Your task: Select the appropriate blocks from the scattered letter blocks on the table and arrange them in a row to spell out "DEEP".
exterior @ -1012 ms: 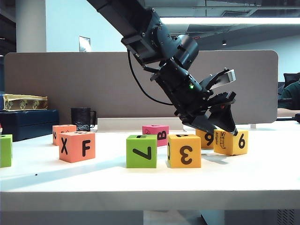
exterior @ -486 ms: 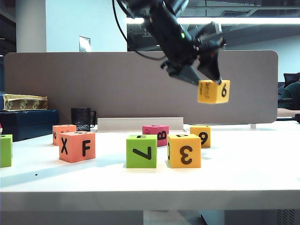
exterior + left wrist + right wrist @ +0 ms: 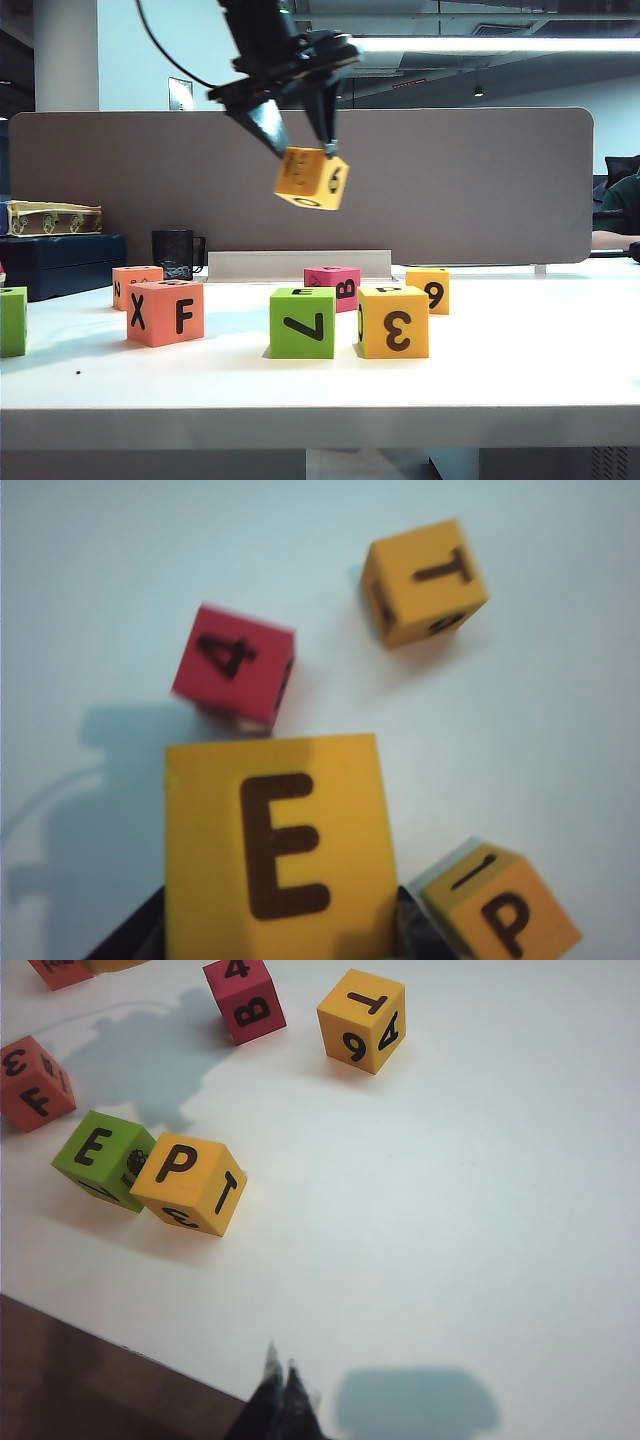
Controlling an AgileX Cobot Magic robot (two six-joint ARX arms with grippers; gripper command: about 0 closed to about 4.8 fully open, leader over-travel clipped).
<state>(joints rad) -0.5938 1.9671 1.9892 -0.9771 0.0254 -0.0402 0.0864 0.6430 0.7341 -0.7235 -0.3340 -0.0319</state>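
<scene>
My left gripper (image 3: pixel 305 148) hangs high above the table (image 3: pixel 520 370), shut on a yellow cube (image 3: pixel 312 178) that is tilted and shows a "6". In the left wrist view that held cube (image 3: pixel 280 850) shows a black "E" between the jaws of the left gripper (image 3: pixel 280 935). Below on the table, a green "7" cube (image 3: pixel 302 322) and a yellow "3" cube (image 3: pixel 393 321) stand side by side. These two show as the green E cube (image 3: pixel 103 1158) and the yellow P cube (image 3: pixel 190 1182). My right gripper (image 3: pixel 280 1372) is shut and empty, over the table's edge.
A pink B cube (image 3: pixel 332 287) and a yellow "9" cube (image 3: pixel 428 290) sit behind the pair. Coral X/F cube (image 3: pixel 165 312), a second coral cube (image 3: pixel 135 283) and a green cube (image 3: pixel 12 320) lie left. A black mug (image 3: pixel 175 253) and boxes (image 3: pixel 60 262) stand at the back.
The left gripper has lifted the yellow "6" cube off the table at the right and carried it up and leftward. The cube now hangs tilted. The other cubes have not moved.
</scene>
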